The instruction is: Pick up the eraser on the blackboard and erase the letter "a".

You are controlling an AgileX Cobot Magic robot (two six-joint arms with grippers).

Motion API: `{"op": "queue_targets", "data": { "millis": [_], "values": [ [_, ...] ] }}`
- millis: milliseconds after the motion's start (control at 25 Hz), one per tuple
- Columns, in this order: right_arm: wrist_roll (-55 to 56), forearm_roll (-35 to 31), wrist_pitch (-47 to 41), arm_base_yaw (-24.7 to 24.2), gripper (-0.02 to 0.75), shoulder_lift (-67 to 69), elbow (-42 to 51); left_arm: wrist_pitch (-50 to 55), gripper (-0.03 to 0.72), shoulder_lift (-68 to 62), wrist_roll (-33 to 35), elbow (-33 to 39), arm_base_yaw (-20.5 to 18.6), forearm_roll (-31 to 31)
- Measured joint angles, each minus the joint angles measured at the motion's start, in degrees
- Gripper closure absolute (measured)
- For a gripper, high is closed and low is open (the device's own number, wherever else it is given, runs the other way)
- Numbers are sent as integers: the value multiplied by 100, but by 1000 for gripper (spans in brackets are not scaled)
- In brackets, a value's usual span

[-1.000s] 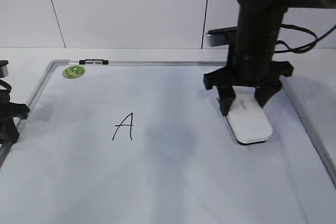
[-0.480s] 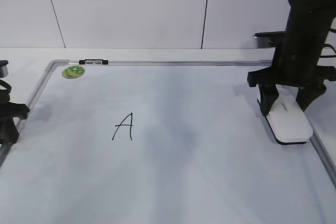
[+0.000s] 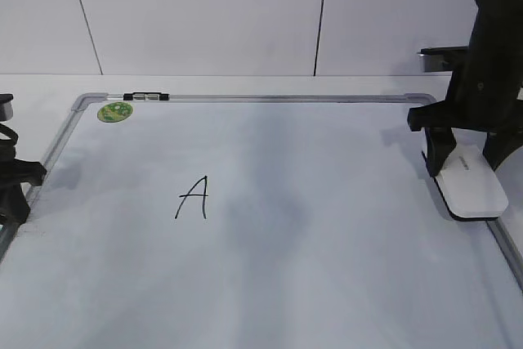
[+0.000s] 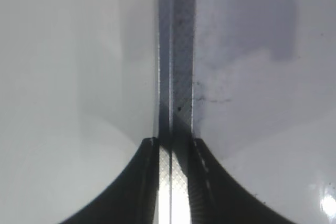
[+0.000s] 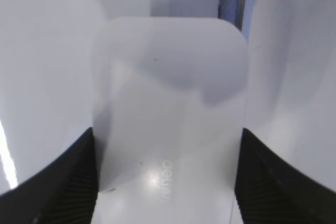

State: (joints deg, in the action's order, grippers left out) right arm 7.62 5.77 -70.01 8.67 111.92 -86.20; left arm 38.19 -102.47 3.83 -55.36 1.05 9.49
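The white eraser lies flat on the blackboard against its right frame. My right gripper stands over it, jaws shut on its two long sides. In the right wrist view the eraser fills the gap between the fingers, grey lettering on top. No lowercase "a" shows in any view; only a capital "A" is written left of the middle. My left gripper is shut on the board's left frame.
A green round magnet sits at the board's far left corner. A small black and silver piece lies on the top frame beside it. A white panelled wall stands behind the table.
My right gripper has slid the eraser to the right across the board, from right of the middle to the right frame. The left arm has not moved.
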Motion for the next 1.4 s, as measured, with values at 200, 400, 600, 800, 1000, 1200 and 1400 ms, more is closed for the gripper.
{"op": "queue_targets", "data": {
  "millis": [200, 400, 600, 800, 1000, 1200, 1400],
  "values": [
    [-10, 48, 10, 0, 227, 0, 0, 0, 569, 0, 0, 0, 0, 0],
    [-10, 54, 10, 0, 227, 0, 0, 0, 570, 0, 0, 0, 0, 0],
    [-10, 62, 10, 0, 227, 0, 0, 0, 569, 0, 0, 0, 0, 0],
    [-10, 62, 10, 0, 227, 12, 0, 0, 569, 0, 0, 0, 0, 0],
    [-10, 51, 22, 0, 227, 209, 0, 0, 569, 0, 0, 0, 0, 0],
    [-10, 51, 257, 0, 227, 238, 9, 0, 570, 0, 0, 0, 0, 0],
    [-10, 51, 356, 0, 227, 238, 9, 0, 569, 0, 0, 0, 0, 0]
  ]
}}
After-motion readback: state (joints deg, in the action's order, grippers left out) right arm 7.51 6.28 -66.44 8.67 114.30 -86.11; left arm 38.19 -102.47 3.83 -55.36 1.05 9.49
